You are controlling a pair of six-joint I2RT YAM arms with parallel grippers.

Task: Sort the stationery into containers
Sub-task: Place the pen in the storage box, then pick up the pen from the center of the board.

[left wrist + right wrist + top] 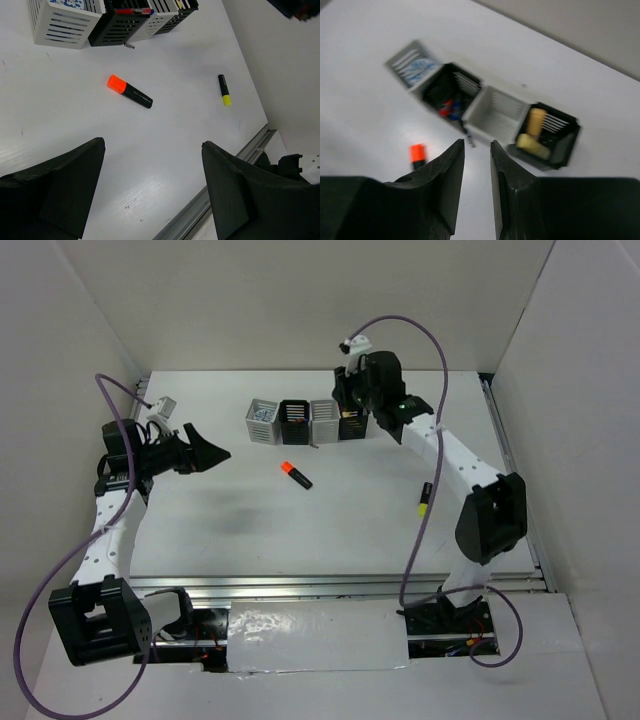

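The four joined slatted cups [305,422] stand at the back of the table. The orange-black highlighter [296,475] lies in front of them and shows in the left wrist view [130,91]. The yellow-black highlighter [425,499] lies at the right, also in the left wrist view [224,89]. A peach marker [536,121] stands in the right black cup [567,142]. Red and blue pens [449,108] sit in the left black cup. My right gripper [477,142] hovers over the cups [348,400], jaws slightly apart, empty. My left gripper [153,143] is wide open and empty at the left [215,453].
A tiny metal piece [129,45] lies on the table just in front of the cups. The leftmost grey cup [408,64] holds blue-grey things. White walls close in the table at left, back and right. A metal rail [340,585] runs along the near edge.
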